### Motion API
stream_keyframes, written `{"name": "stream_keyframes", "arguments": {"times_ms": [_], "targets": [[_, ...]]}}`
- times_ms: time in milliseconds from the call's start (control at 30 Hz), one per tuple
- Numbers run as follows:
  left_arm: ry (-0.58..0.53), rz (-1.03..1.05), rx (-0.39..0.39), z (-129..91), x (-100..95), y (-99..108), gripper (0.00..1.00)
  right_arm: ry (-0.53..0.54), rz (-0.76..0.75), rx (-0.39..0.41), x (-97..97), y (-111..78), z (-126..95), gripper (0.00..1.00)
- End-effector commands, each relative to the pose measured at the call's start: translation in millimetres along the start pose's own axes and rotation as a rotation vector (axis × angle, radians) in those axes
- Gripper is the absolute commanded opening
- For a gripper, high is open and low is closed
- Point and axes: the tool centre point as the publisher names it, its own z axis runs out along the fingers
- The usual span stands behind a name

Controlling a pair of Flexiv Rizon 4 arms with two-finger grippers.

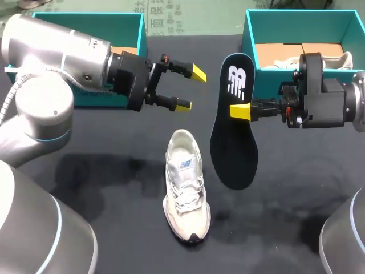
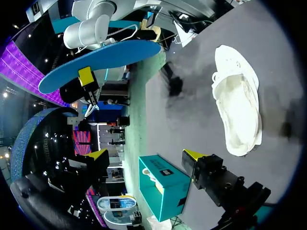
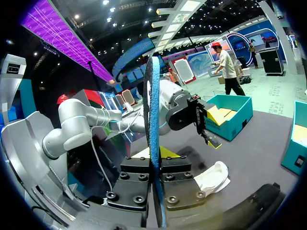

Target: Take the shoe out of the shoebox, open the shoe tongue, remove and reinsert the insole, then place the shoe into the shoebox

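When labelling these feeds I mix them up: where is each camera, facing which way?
Head view: above and behind the robot, looking down on the table; both arms show, left gripper open, right gripper shut on the insole.
Left wrist view: on the left wrist, facing past its open fingers toward the shoe and the held insole.
Right wrist view: on the right wrist, facing along the edge-on insole toward the left gripper.
All three share shoe and insole.
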Motion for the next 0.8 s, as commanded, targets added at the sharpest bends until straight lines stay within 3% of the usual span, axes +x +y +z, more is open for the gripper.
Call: {"name": "stream_keyframes", "arguments": {"times_ms": [33, 500, 600, 800], "targets": [[-0.025, -0.008, -0.026, 2, 0.2, -1, 1.0, -0.006, 0.019, 0.0, -7.8, 1.1, 1, 0.0], [-0.175, -0.015, -0.098, -24, 5.8, 7, 1.0, 0.011, 0.229, 0.0, -74.5, 25.5, -11, 0.0], [-0.204, -0.021, -0.059, -28, 5.5, 8, 1.0, 0.011, 0.266, -0.014, -88.5, 29.7, -11, 0.0], [-0.204, -0.021, -0.059, -28, 5.5, 8, 1.0, 0.011, 0.266, -0.014, -88.5, 29.7, -11, 0.0]]}}
